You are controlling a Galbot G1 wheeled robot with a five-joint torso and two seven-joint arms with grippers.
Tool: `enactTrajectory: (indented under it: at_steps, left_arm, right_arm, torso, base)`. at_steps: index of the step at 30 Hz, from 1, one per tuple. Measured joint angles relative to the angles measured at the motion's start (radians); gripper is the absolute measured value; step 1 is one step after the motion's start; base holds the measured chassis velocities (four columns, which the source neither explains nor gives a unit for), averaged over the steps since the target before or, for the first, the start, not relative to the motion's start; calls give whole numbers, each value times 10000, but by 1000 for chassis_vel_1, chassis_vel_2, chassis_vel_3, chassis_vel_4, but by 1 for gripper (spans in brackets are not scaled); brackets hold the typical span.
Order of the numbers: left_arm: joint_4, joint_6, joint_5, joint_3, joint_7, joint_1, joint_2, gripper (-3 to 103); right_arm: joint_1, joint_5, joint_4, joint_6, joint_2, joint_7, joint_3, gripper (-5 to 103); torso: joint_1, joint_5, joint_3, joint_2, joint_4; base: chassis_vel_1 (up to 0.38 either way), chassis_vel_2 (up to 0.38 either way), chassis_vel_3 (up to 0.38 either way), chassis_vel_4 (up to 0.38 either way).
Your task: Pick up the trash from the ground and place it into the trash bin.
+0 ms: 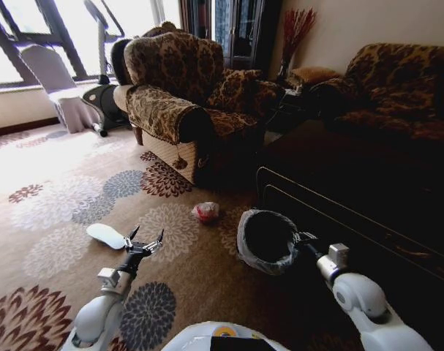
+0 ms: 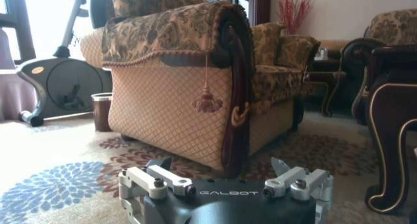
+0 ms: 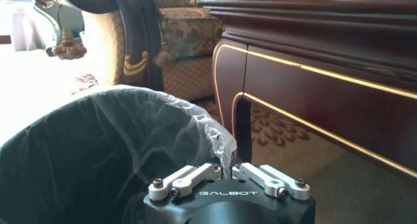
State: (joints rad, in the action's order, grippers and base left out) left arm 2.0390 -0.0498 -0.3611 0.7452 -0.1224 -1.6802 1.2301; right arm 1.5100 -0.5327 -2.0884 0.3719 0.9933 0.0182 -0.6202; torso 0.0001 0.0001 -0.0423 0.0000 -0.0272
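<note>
Red-and-white wad lay on the carpet, just in front of the armchair, well clear of the left gripper, whose fingers were spread wide and empty. Trash bin sat beside the wad, farther from the armchair; right gripper pinched its liner rim, fingers closed. Best approach: lower the left fingers straight over the wad, straddle it, and keep the bin steady.

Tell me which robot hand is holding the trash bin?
The right gripper, pinched shut on the trash bin rim's plastic liner. The left gripper is open above the carpet, holding nothing.
</note>
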Motion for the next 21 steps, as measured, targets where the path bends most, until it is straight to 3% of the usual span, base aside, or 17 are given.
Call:
enactTrajectory:
  at_steps: [9, 14, 15, 21]
  left_arm:
    - [-390, 278, -314, -262, 23, 222, -298, 100]
    - [-1001, 925, -570, -1267, 316, 1313, -950, 100]
    - [-1182, 1169, -753, -1663, 514, 1681, -1046, 100]
    - [-2281, 1868, -1210, -3257, 959, 3398, -1244, 100]
  right_arm:
    - [49, 6, -116, 0, 46, 0, 76, 3]
    - [22, -172, -158, 0, -56, -2, 168, 3]
    - [-54, -227, -156, 0, -138, -1, 266, 3]
    - [-102, -431, -211, 17, -385, 0, 390, 3]
  torso:
    - [0, -2, 2, 0, -2]
    - [-1, -3, 3, 0, 8]
    - [-1, 1, 2, 0, -2]
    - [-1, -4, 1, 0, 3]
  base:
    - [-38, 36, 48, -39]
    - [0, 0, 0, 0]
    - [0, 0, 0, 0]
    - [0, 0, 0, 0]
